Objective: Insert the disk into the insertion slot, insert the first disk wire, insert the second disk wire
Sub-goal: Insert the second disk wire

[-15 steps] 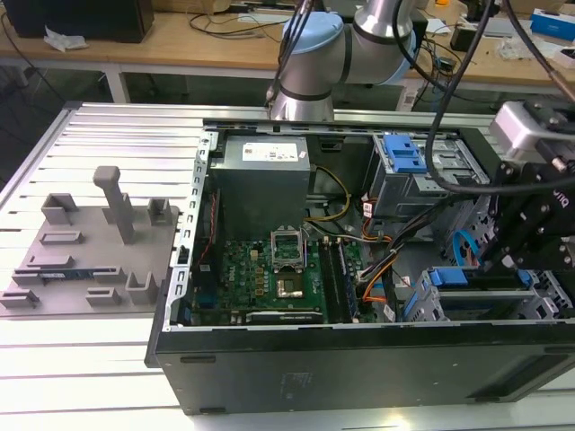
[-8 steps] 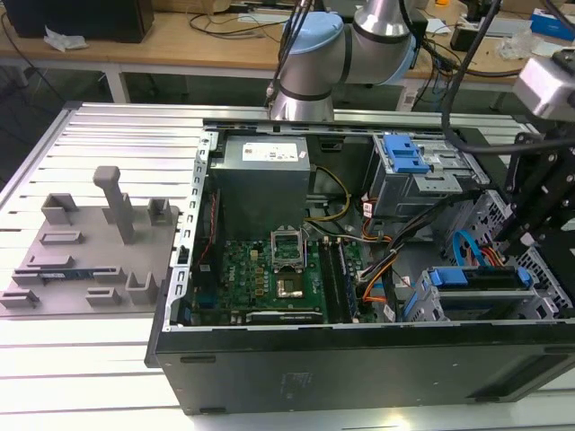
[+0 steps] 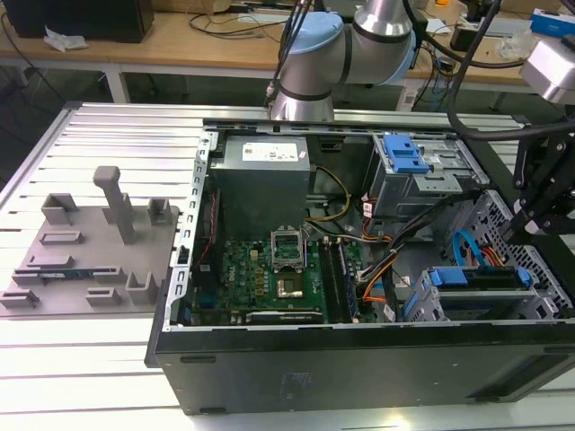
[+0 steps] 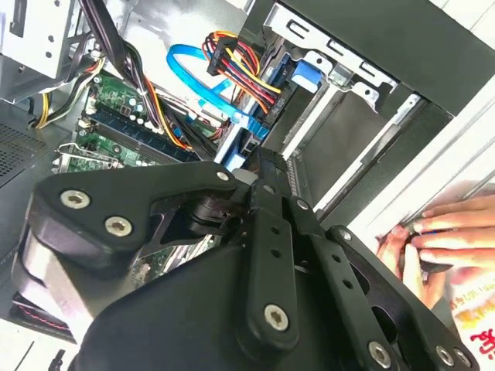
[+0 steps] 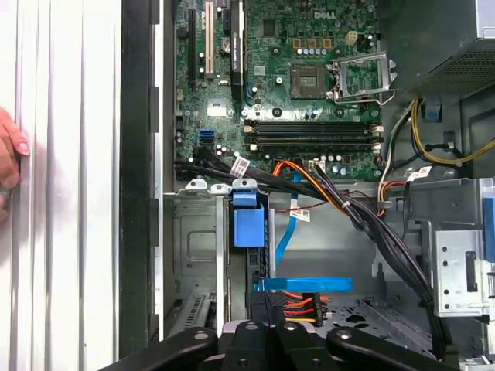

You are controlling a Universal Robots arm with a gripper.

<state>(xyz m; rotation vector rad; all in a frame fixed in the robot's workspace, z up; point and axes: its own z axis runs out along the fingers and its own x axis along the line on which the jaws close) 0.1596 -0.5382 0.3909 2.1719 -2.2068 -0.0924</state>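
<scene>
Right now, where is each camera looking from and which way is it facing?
Exterior view: off the arm, above the case's long side, looking down into the open computer case; the pincer hangs at its right.
First wrist view: looks straight down on the motherboard.
Second wrist view: looks obliquely past the linkage.
Both wrist views share a person's hand.

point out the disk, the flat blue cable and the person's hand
disk (image 3: 474, 278), exterior view, on its blue carrier edge.
flat blue cable (image 4: 203, 86), second wrist view, on its curved middle.
person's hand (image 4: 448, 232), second wrist view, on the fingers at the case edge.
</scene>
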